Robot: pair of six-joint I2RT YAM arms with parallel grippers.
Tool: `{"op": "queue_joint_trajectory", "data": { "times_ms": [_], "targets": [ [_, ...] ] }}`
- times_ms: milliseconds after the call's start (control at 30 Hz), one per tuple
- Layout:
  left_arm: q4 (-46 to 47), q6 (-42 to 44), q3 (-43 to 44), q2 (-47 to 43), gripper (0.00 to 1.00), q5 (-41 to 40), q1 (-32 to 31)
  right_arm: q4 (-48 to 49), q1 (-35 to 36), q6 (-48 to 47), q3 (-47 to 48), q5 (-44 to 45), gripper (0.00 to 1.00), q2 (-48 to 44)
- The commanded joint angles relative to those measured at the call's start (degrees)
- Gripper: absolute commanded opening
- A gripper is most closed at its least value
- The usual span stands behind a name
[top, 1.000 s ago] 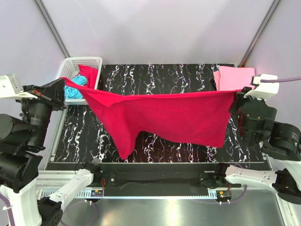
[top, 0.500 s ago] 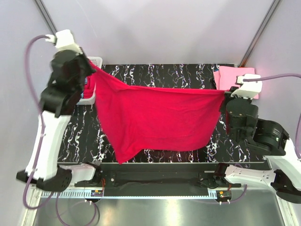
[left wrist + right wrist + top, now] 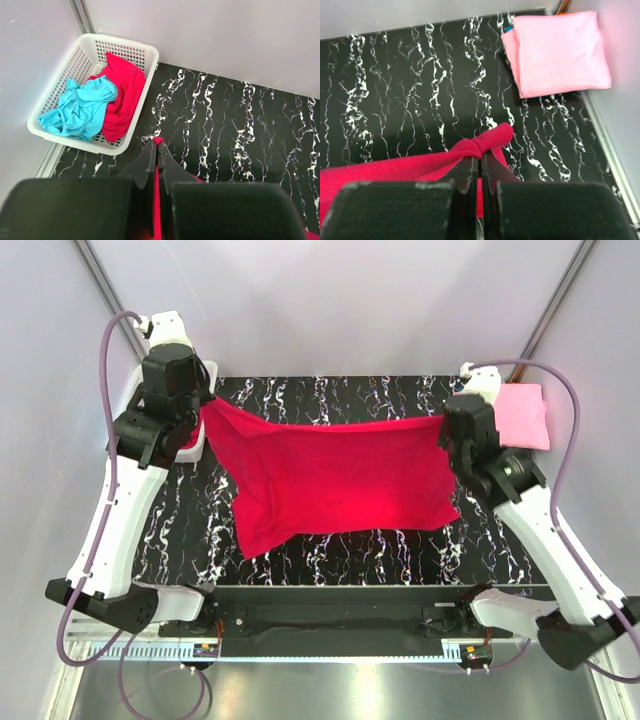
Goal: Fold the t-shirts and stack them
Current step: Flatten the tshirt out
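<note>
A crimson shirt [image 3: 340,475] is being held spread between the two tools, above the worktop [image 3: 225,125]. The left tool [image 3: 156,146] is being kept pinched tight on one upper corner, only a sliver of cloth showing between its jaws. The right tool [image 3: 480,160] is being kept clamped on the opposite corner, which is bunching into a small knot just ahead of its tips. The cloth is hanging below and between the tools, sagging lowest under the left one; whether the hem is touching the worktop cannot be told.

The shirt is probably being laid out flat for folding. For a clean lay, both tools are best lowered together and level, with the top edge kept taut so that the low corner is not being dragged into a crease.

Ahead and to the left of the left tool, a turquoise shirt [image 3: 80,107] and a red shirt [image 3: 122,95] are waiting in a basket [image 3: 75,65]. Ahead and to the right of the right tool, a folded pink shirt [image 3: 557,52] is lying; both are best given room.
</note>
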Motion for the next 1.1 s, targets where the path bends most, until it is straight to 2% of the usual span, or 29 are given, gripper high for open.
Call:
{"op": "queue_joint_trajectory", "data": {
  "times_ms": [0,33,133,200,300,467,633,767,900,1067],
  "targets": [
    [3.02,2.04,3.25,-0.06,0.0,-2.26,0.08,6.91,-8.62,-1.52,3.77,-16.2,0.0,3.02],
    [3.11,2.31,3.86,1.25,0.0,-2.52,0.08,7.26,-10.99,-1.61,4.9,-20.65,0.0,5.03],
    [3.02,3.54,7.2,4.25,0.0,-3.92,0.35,8.4,-18.91,-1.87,6.76,-26.92,0.0,9.17],
    [3.11,4.41,9.75,6.97,0.0,-5.07,0.43,8.76,-20.93,-3.01,8.43,-27.03,0.0,10.5],
    [3.2,5.47,12.91,8.74,0.0,-6.48,0.79,9.29,-21.12,-4.16,9.31,-26.15,0.0,9.98],
    [1.71,6.18,16.78,6.2,0.0,-5.52,0.79,7.28,-21.12,-3.55,9.57,-26.67,0.0,3.13],
    [-1.99,5.39,14.34,-3.27,0.0,-6.39,-0.79,2.88,-21.12,-3.02,8.97,-29.84,0.0,-3.1],
    [-2.51,3.81,3.99,-13.74,0.0,-6.39,-2.81,-0.81,-21.21,-3.19,7.9,-30.28,0.0,-9.26],
    [-4.09,3.01,-1.75,-22.1,0.0,-6.22,-3.34,-5.2,-21.12,-4.16,11.32,-29.75,0.0,-13.39],
    [-4.27,3.98,0.08,-26.77,0.0,-6.22,-3.34,-6.97,-21.12,-5.22,14.93,-29.93,0.0,-14.37]
  ]
}}
